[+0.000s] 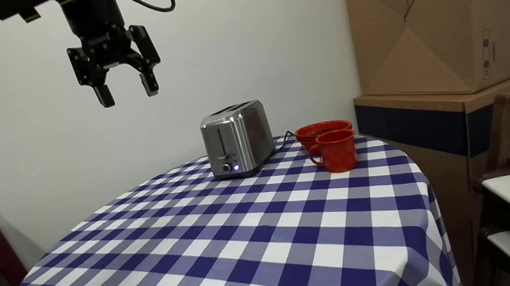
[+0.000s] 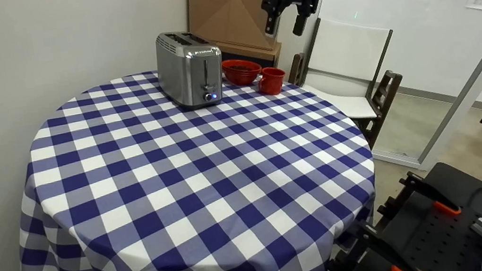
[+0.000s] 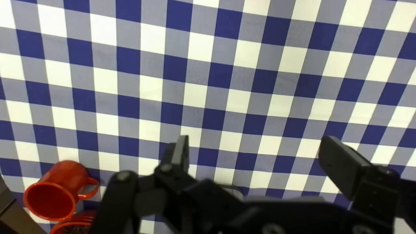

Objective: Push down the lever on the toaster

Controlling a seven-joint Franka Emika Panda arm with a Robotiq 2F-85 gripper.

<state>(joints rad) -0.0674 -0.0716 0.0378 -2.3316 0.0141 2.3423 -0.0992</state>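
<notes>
Metal toaster (image 1: pixel 254 135) stands on the checked cloth (image 1: pixel 246 224). Its lever (image 1: pixel 223 157), low in the upright end-face slot (image 1: pixel 221 141), lies below and well apart from the gripper (image 1: pixel 129 96), jaws spread and empty; any press should run downward.

The toaster (image 1: pixel 238 140) is silver-grey with a violet-blue light (image 1: pixel 236 167), the tabletop (image 1: pixel 199 240) beneath it checked navy, greyish blue and white, the mug (image 1: pixel 340 152) and bowls (image 2: pixel 242 77) near the toaster red, the tool (image 1: pixel 129 96) well apart from it black.
</notes>
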